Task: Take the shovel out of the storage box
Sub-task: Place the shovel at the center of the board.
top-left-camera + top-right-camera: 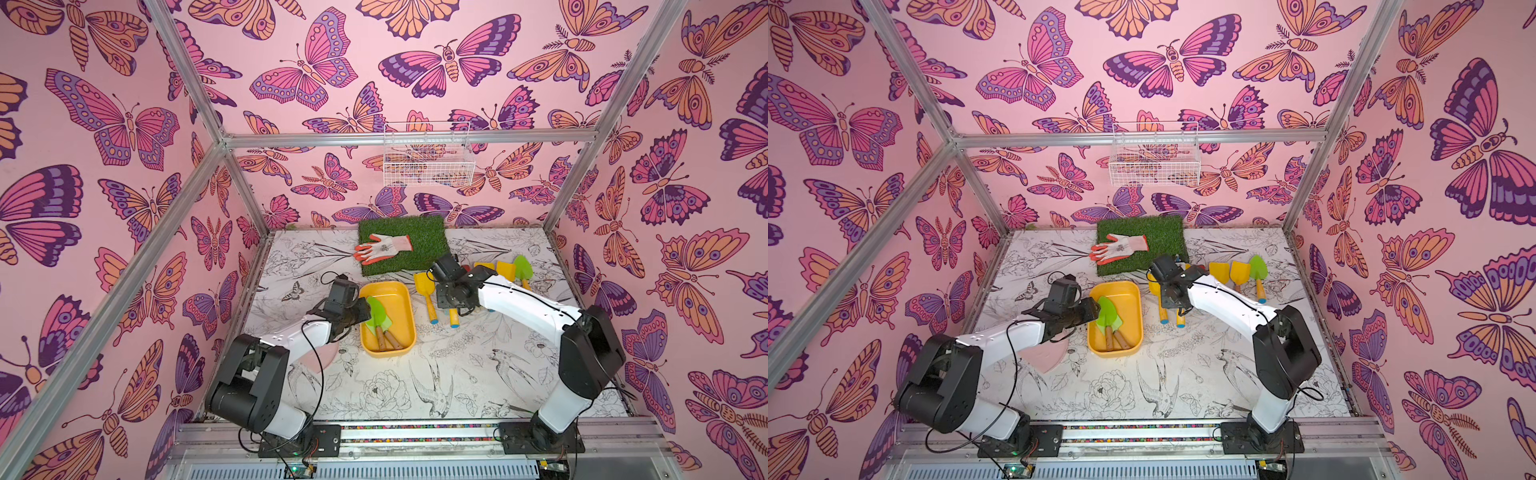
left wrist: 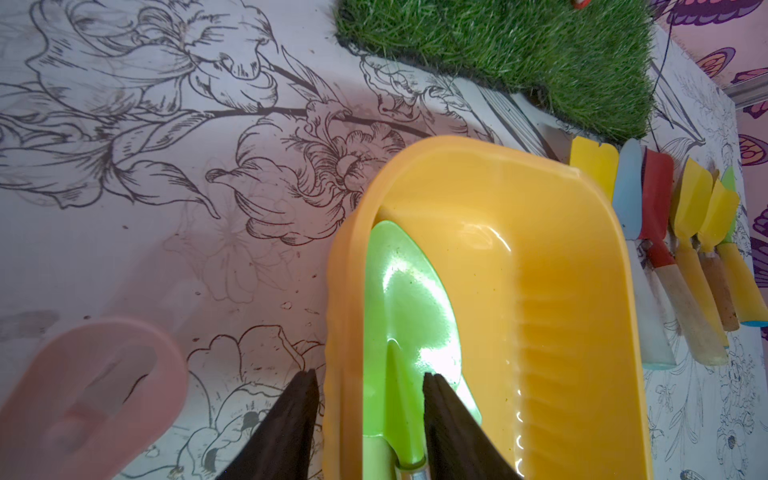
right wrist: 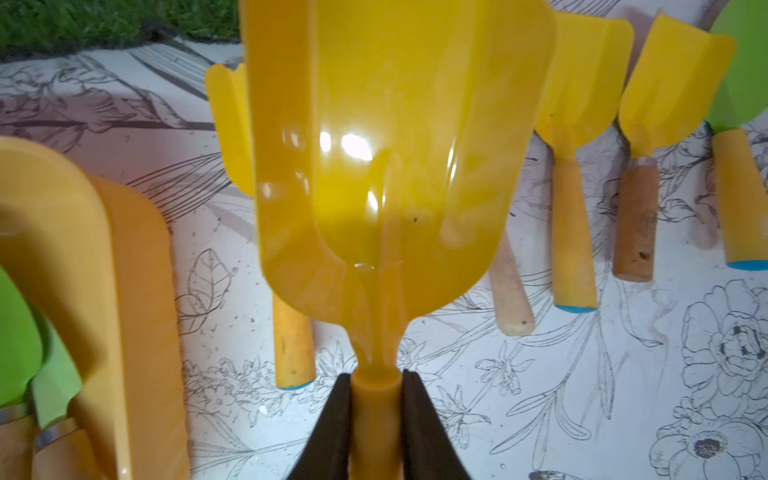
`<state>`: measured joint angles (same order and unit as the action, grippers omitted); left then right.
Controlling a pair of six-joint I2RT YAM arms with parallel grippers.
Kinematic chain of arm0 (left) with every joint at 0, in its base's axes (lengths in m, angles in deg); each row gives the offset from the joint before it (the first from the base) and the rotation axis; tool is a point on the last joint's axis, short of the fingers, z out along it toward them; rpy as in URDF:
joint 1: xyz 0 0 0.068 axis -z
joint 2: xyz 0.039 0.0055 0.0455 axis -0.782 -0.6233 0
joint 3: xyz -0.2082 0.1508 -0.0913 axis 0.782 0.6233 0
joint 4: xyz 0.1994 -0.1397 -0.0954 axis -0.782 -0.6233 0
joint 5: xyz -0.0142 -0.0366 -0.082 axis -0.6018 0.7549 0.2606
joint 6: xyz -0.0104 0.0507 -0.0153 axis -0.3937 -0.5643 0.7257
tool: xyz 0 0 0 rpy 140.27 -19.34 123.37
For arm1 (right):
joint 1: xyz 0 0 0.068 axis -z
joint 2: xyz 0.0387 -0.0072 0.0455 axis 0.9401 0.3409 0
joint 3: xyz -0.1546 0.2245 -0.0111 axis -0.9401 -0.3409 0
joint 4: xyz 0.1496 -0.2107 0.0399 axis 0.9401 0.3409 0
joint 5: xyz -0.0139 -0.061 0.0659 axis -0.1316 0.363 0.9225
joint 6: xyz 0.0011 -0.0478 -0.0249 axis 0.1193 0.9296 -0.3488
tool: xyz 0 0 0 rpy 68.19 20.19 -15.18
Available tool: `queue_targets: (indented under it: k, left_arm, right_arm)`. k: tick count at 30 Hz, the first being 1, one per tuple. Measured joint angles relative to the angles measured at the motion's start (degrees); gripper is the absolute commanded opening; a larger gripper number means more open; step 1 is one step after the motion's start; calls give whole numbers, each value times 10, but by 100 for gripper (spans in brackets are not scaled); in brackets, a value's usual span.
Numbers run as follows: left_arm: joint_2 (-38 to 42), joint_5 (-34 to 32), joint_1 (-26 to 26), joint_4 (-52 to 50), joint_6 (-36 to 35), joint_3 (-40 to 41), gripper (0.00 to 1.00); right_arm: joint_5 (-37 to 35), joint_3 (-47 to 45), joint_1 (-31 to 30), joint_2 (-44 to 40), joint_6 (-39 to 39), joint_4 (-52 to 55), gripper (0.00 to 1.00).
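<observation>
Where glossy yellow plastic narrows, right gripper (image 3: 376, 379) pinches shovel (image 3: 374, 145).

My yellow box (image 1: 401, 301) sits mid-table, shallow and round-cornered, its long side running away from me. Two green shovels (image 1: 376, 311) lie overlapping along its left wall, blades far, wooden handles toward me.

Left arm (image 1: 282, 334) and right arm (image 1: 523, 303) show white shells, black joints, thin black cables (image 1: 318, 361).
</observation>
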<state>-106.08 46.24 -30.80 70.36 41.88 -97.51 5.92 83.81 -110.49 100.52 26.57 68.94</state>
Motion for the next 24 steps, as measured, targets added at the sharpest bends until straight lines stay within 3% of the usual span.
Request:
queue_targets:
  k: [24]
  left_arm:
    - [-15,0,0,0,-11,0,48]
  right_arm:
    - [20,-57,294,-35,108,-25,9]
